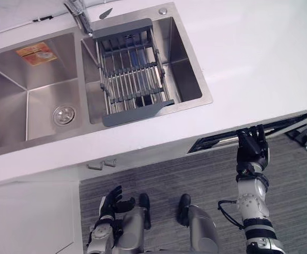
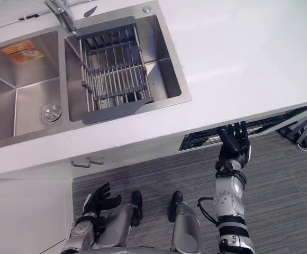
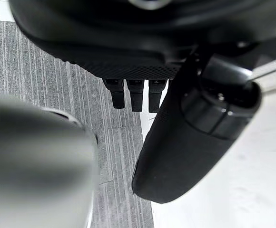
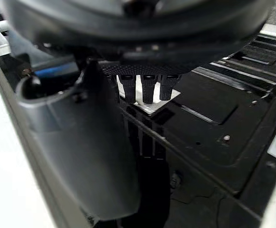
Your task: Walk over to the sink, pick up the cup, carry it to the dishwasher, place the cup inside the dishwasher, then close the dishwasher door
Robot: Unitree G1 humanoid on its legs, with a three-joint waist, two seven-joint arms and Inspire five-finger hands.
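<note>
The right hand (image 1: 251, 145) is laid, fingers straight, against the dishwasher door (image 1: 217, 141), which is seen shut under the countertop's (image 1: 259, 63) front edge. The left hand (image 1: 111, 201) is held low, fingers loosely spread, empty.

bright, even overhead lighting with soft shadows.
the smooth white countertop (image 1: 259, 63) is washed pale; the brushed stainless steel double sink (image 1: 16, 106) carries a soft sheen on its walls; the dark dishwasher door (image 1: 222, 142) lies in shade.
</note>
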